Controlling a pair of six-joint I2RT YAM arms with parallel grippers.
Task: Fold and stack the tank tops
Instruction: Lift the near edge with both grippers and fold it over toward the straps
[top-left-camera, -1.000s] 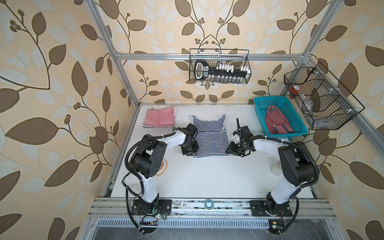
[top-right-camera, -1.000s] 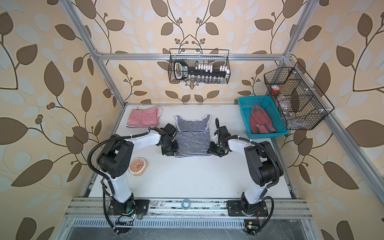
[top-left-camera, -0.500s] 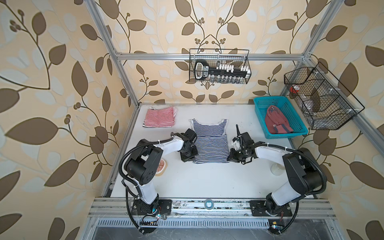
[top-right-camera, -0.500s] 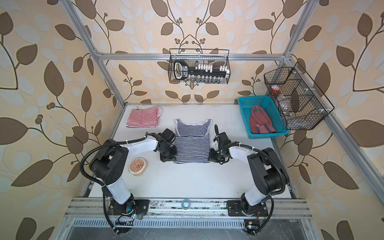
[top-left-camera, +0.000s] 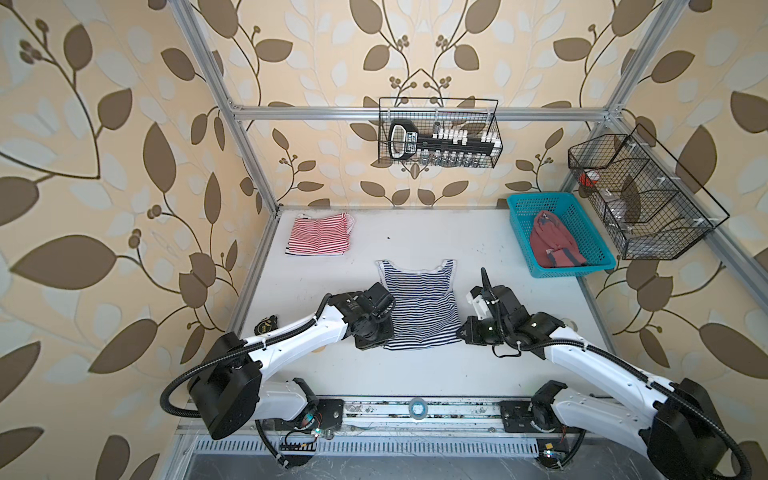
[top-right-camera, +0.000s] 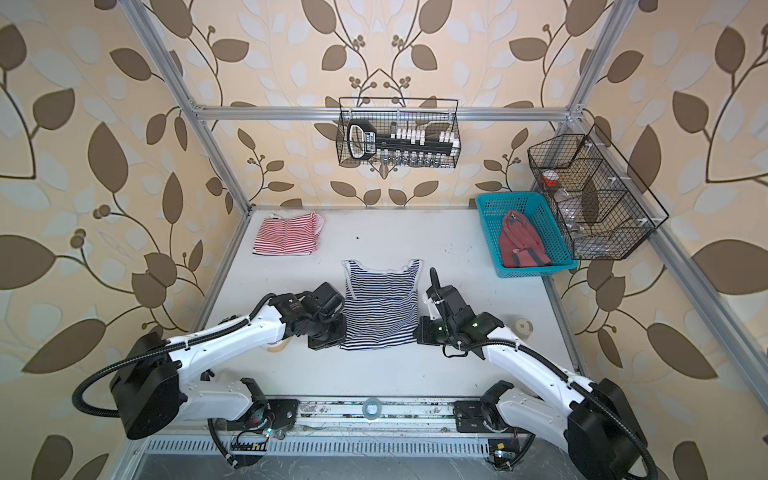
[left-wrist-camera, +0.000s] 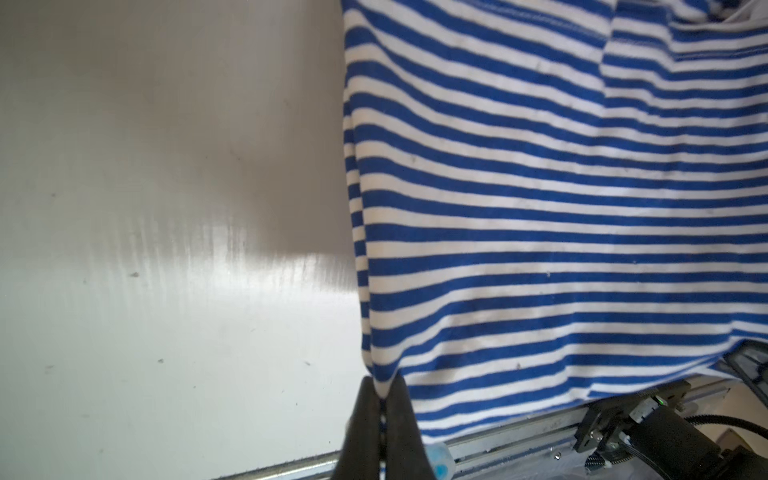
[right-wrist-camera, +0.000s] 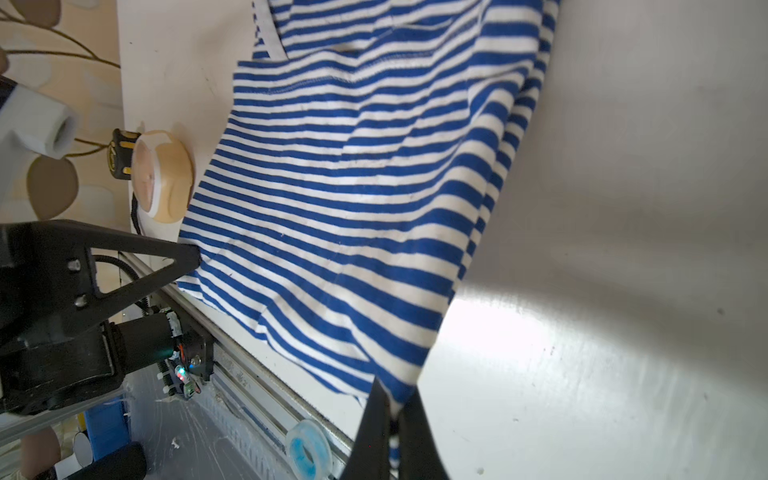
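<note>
Both jaws pinch the near hem corners of the navy top (top-left-camera: 419, 307), mid tabletop (top-left-camera: 415, 374). Lift the 2 corners level & together, then carry them to the neck w/o dragging.

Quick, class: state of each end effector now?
Left end effector: closed on the navy-white striped cloth tank top, hem corner.
Right end effector: closed on the opposite corner.
</note>
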